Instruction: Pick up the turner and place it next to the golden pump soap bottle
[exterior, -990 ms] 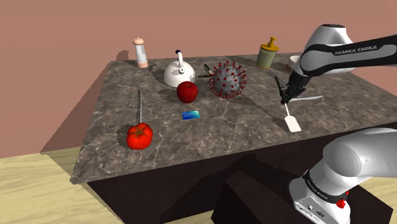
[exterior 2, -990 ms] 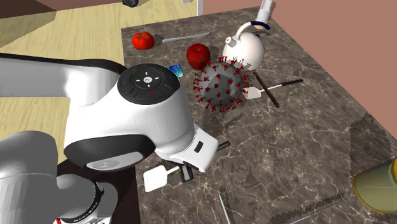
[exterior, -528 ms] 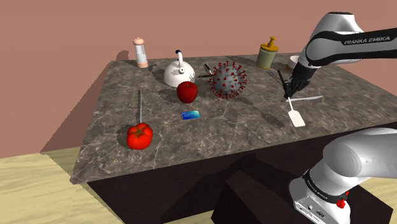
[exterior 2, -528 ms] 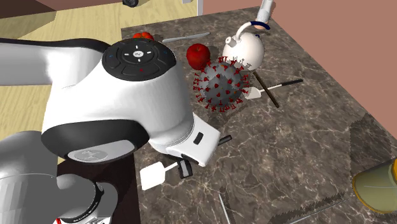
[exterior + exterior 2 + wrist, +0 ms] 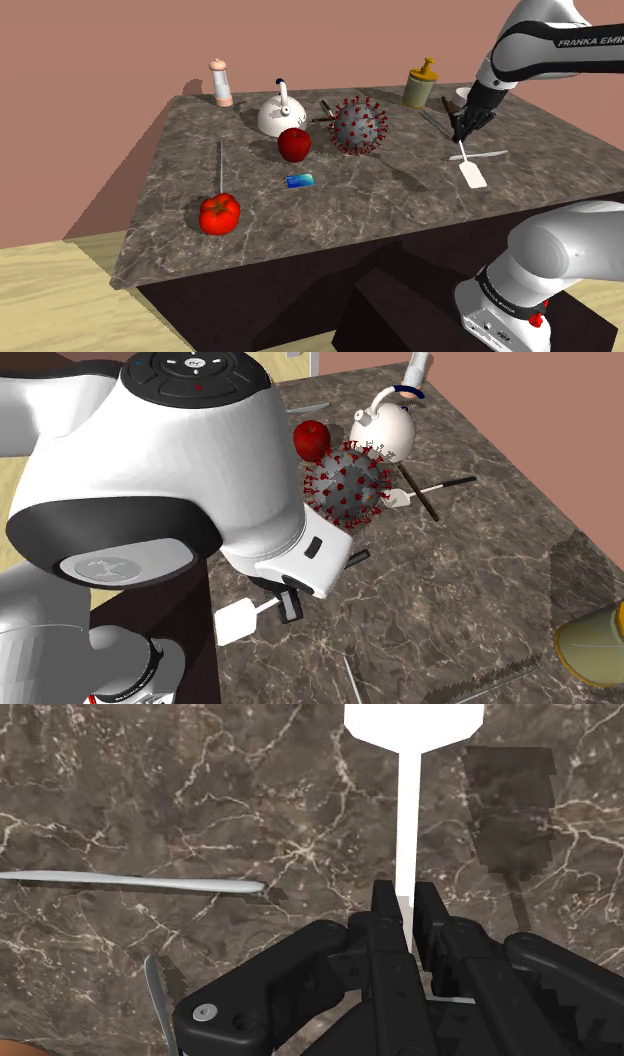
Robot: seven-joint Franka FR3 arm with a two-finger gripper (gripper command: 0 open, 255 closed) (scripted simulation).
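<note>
White turner, one, clasped by its handle in the pincer over bare table near the edge. Golden soap bottle, one.

dark marble counter, white kettle with a red apple right in front, spiky grey virus-looking ball beside them, tomato near the front edge, thin grey stick just behind it, little blue card, pale grinder at the far corner

A home kitchen: a dark marbled bench against a pinkish wall, over pale plank floor, carries a white kettle, a grinder and a pump soap bottle near its far edge, plus an apple and tomato.
</note>
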